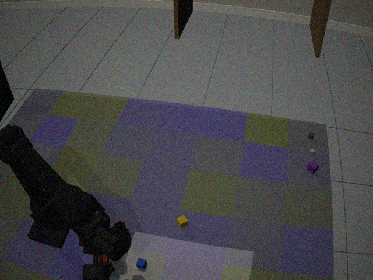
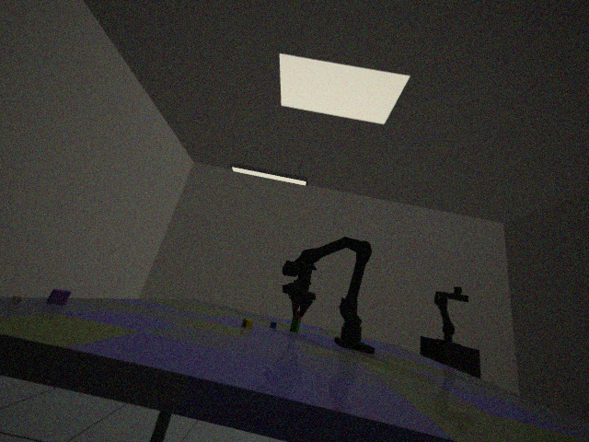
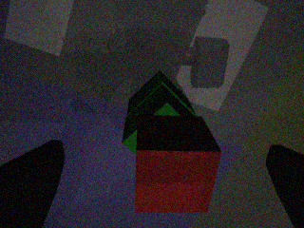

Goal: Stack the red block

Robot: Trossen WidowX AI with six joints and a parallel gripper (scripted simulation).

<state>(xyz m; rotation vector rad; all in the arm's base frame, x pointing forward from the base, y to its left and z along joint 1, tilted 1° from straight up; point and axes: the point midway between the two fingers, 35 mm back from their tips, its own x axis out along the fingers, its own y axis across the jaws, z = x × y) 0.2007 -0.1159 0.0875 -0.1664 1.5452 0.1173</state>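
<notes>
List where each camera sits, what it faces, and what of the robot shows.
Top: high, looking down on the mat; arm at lower left.
Exterior: low beside the table, looking up; whole arm silhouetted.
Wrist: on the arm, looking down; open gripper astride the red block on the green tower.
All show the red block.

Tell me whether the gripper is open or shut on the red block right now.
Open. In the wrist view both fingers stand far apart at the frame edges, with clear gaps beside the red block, which sits on the green tower.
</notes>
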